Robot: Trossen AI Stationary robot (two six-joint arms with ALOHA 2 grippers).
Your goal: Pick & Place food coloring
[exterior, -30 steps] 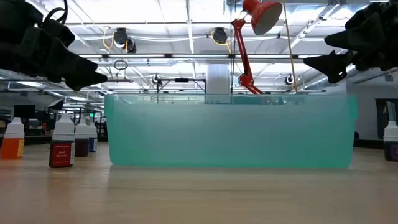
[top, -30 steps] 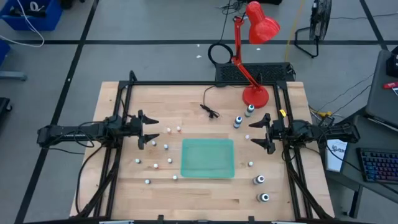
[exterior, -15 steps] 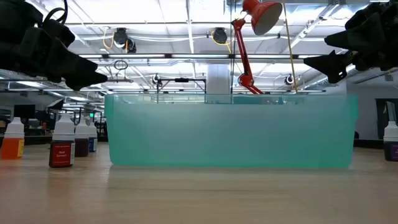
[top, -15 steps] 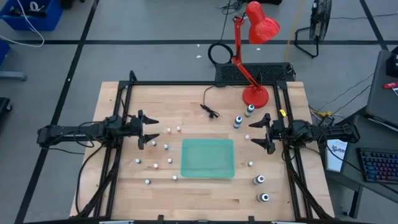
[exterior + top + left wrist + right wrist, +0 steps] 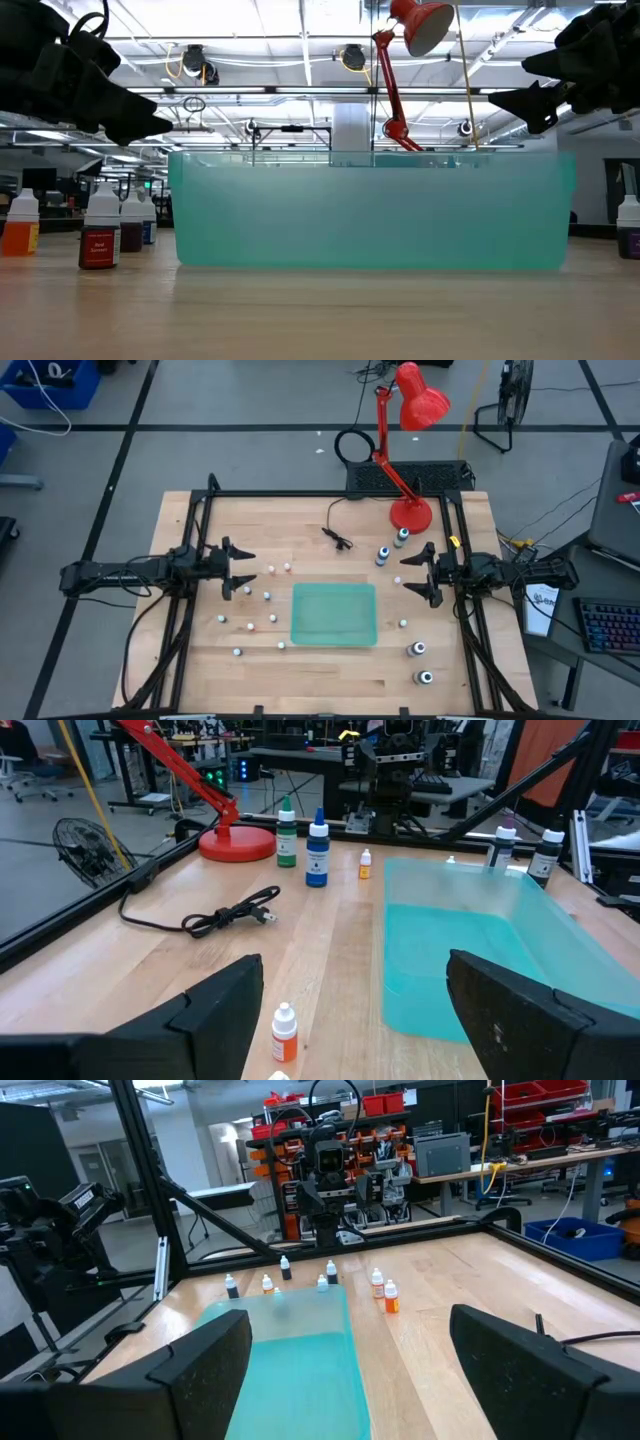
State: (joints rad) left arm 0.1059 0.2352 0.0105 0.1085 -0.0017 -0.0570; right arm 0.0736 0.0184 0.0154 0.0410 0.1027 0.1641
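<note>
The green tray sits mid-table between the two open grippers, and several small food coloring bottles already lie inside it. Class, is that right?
Not quite. The high view shows the green tray empty; the small food coloring bottles stand on the table around it. The rest holds: the tray sits between the left gripper and right gripper, both open.

Bright, even indoor light from overhead.
Ceiling light strips (image 5: pixel 300 40) glow in rows in the low view; shadows on the wooden table (image 5: pixel 330 670) are faint and soft. The green tray (image 5: pixel 370 210) looms hazy and close there, and the near tabletop is blurred. Both wrist views bend slightly at their edges.
</note>
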